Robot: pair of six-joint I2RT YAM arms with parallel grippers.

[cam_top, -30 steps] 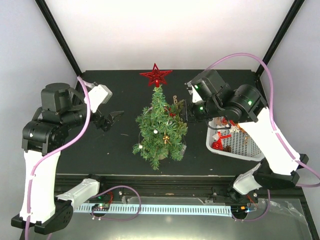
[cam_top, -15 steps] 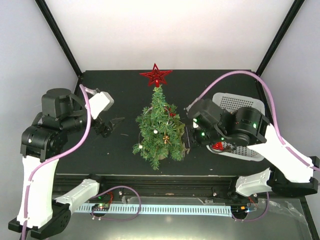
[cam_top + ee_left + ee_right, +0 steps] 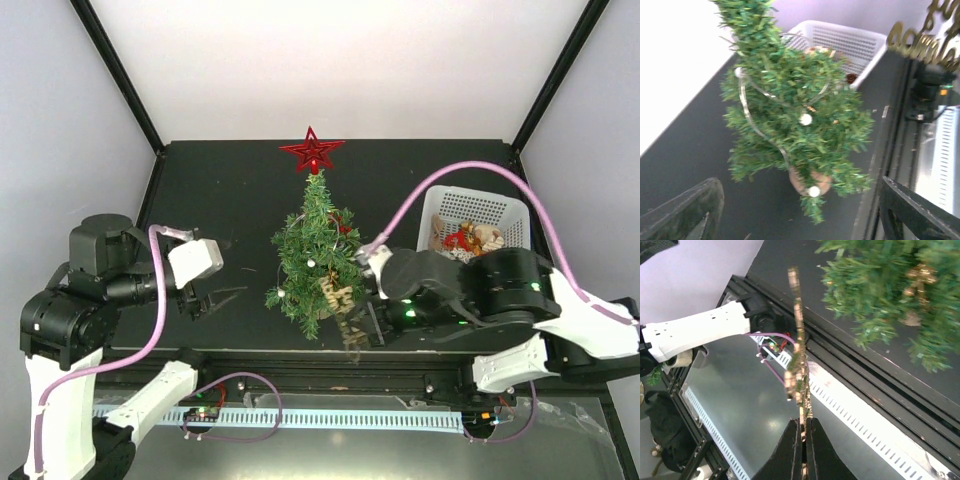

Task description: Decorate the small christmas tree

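Note:
The small christmas tree (image 3: pixel 315 265) stands mid-table with a red star (image 3: pixel 312 152) on top, a silver ribbon and small balls. In the left wrist view the tree (image 3: pixel 795 115) fills the middle, and its brown base (image 3: pixel 801 182) shows. My left gripper (image 3: pixel 218 298) hangs open and empty, well to the tree's left. My right gripper (image 3: pixel 362 320) is held high at the tree's near right, shut on a flat gold glitter lettering ornament (image 3: pixel 336 296). The right wrist view shows this ornament (image 3: pixel 799 360) edge-on, rising from the closed fingers (image 3: pixel 790 450).
A white basket (image 3: pixel 497 209) with more decorations stands at the right behind my right arm; the left wrist view has the basket (image 3: pixel 840 40) beyond the tree. The table's near edge rail (image 3: pixel 300 368) runs just under the right gripper.
My right arm swung from the tree's upper right to its near side, carrying the gold ornament and uncovering the basket. My left arm drew back toward the near left.

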